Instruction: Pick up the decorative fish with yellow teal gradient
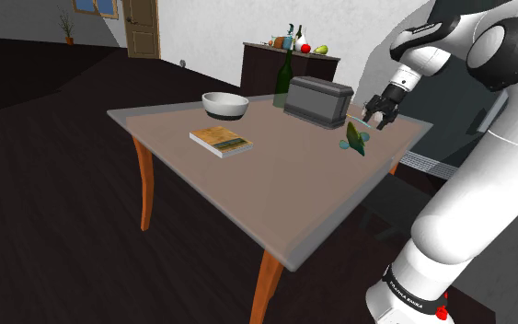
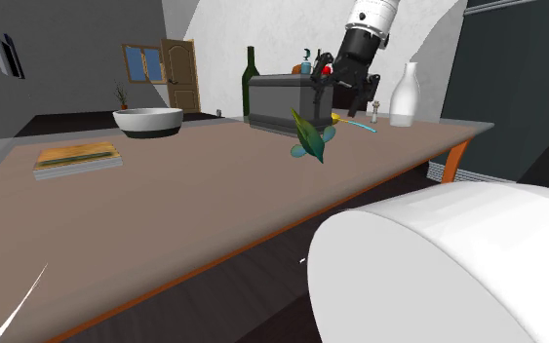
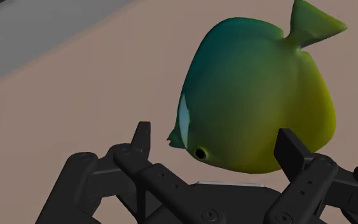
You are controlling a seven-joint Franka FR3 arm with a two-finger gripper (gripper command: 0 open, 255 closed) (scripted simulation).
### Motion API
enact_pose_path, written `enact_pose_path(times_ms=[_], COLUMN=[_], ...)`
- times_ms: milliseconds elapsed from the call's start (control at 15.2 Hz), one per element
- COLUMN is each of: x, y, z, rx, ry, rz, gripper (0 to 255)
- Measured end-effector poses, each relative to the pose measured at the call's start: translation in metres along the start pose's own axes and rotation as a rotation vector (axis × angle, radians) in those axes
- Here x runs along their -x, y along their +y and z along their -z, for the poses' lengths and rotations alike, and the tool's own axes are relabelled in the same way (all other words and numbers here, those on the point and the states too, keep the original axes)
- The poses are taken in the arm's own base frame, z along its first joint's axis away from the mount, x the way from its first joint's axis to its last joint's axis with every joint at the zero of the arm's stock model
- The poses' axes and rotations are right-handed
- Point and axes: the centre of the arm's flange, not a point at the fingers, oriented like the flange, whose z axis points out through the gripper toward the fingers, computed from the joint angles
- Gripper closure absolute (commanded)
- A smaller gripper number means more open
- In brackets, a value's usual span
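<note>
While the gripper [image 1: 377, 114] hangs wide open just over the fish [image 1: 355, 139], which stands tilted on the table [image 1: 275, 184] near the toaster [image 1: 319, 99] at the shoulder view's right, an off-centre squeeze could, I reckon, topple it or squirt it sideways.

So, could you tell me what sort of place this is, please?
Probably a dining room or kitchen in a house: a table carries a toaster, a bowl and a bottle, with a sideboard and a door behind.
</note>
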Motion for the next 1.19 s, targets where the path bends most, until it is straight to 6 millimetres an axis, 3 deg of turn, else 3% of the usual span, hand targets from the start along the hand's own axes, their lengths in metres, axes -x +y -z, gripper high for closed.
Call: enact_pose_path(times_ms=[528,594,1188], x=[-0.004,-0.004,-0.004], y=[0.022,0.023,0.025], z=[-0.035,-0.037,-0.038], rx=[-0.005,-0.005,-0.004], ry=[0.002,0.002,0.005], rz=[-0.008,-0.008,-0.009], gripper=[0,255,255])
